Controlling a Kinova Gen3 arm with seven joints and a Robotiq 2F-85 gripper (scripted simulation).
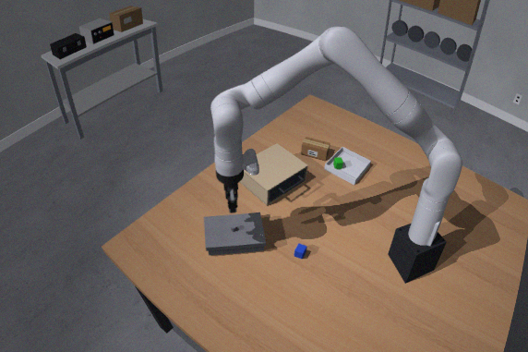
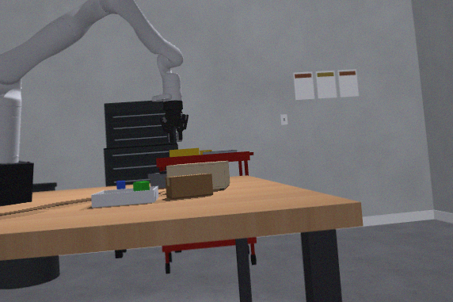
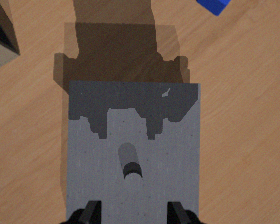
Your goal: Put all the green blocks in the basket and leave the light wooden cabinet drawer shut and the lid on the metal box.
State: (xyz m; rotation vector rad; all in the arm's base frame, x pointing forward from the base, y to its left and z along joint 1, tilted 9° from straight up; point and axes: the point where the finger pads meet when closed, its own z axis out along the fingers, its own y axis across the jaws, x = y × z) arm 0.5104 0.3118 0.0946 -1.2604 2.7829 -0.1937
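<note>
My gripper [image 1: 233, 210] [image 2: 176, 139] [image 3: 134, 212] is partly open and empty, above the grey metal box [image 1: 237, 251] [image 2: 157, 180]. Its lid [image 1: 219, 227] [image 3: 91, 170] is on top, with a small round knob [image 1: 235, 229] [image 3: 132, 169]. The box's inside is hidden. One green block [image 1: 338, 163] [image 2: 141, 186] is inside the white basket [image 1: 339, 174] [image 2: 123, 199]. The light wooden cabinet [image 1: 277, 163] [image 2: 198, 170] [image 3: 0, 60] has a dark front with a handle sticking out; I cannot tell whether its drawer is fully shut.
A blue block [image 1: 300, 251] [image 2: 121, 185] [image 3: 215, 5] lies on the table beside the metal box. A brown cardboard box [image 1: 315, 149] [image 2: 189, 186] stands between the cabinet and the basket. The arm's black base [image 1: 415, 255] stands on the right in the top view.
</note>
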